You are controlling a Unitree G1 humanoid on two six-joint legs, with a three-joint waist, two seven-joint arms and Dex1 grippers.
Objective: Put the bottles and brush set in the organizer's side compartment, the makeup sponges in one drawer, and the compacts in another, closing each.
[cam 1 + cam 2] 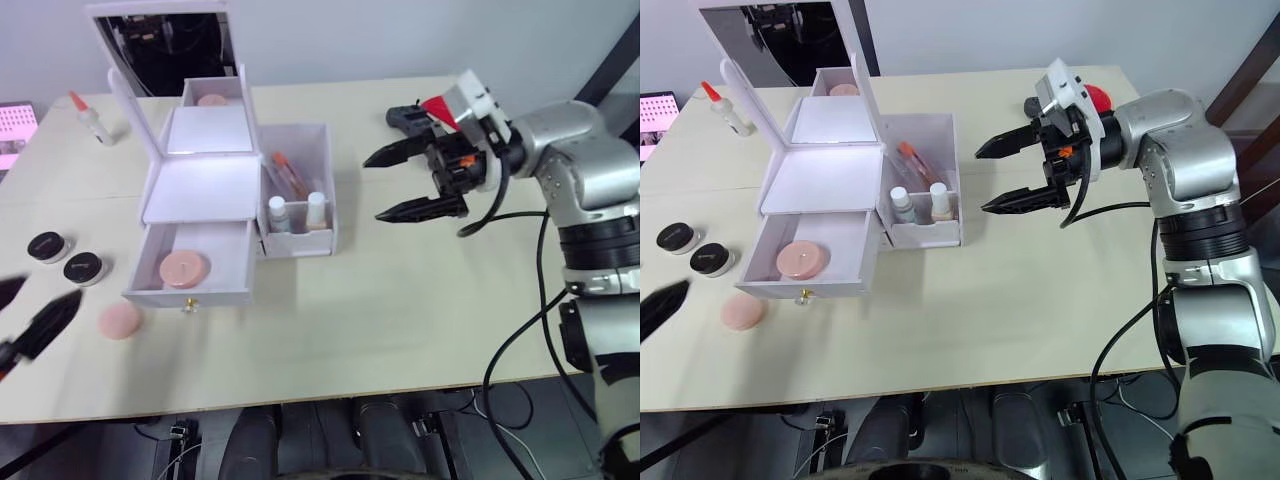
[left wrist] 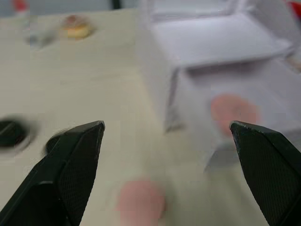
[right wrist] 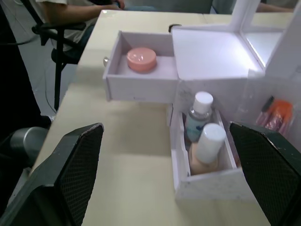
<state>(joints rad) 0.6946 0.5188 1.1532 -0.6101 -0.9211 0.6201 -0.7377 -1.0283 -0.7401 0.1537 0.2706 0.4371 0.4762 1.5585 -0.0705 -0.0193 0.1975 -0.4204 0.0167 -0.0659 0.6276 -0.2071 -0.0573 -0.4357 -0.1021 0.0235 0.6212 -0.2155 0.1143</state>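
The white organizer (image 1: 200, 185) stands with its mirror lid up. Its front drawer (image 1: 190, 272) is pulled out and holds one pink makeup sponge (image 1: 184, 268). The mirror at the back reflects this drawer with the pink sponge in it. The side compartment (image 1: 298, 232) holds two bottles (image 3: 201, 123) and the orange brush set (image 1: 284, 172). Another pink sponge (image 1: 118, 320) lies loose on the table, by two black compacts (image 1: 47, 246) (image 1: 83, 268). My left gripper (image 1: 50, 292) hovers open just left of that sponge. My right gripper (image 1: 372, 188) is open, right of the compartment.
A small red-capped bottle (image 1: 92, 120) lies at the table's far left, near a pink-lit screen (image 1: 12, 125). A black object (image 1: 408, 118) and a red one (image 1: 437, 105) sit behind my right gripper. A person sits on a chair (image 3: 61, 28) beyond the table.
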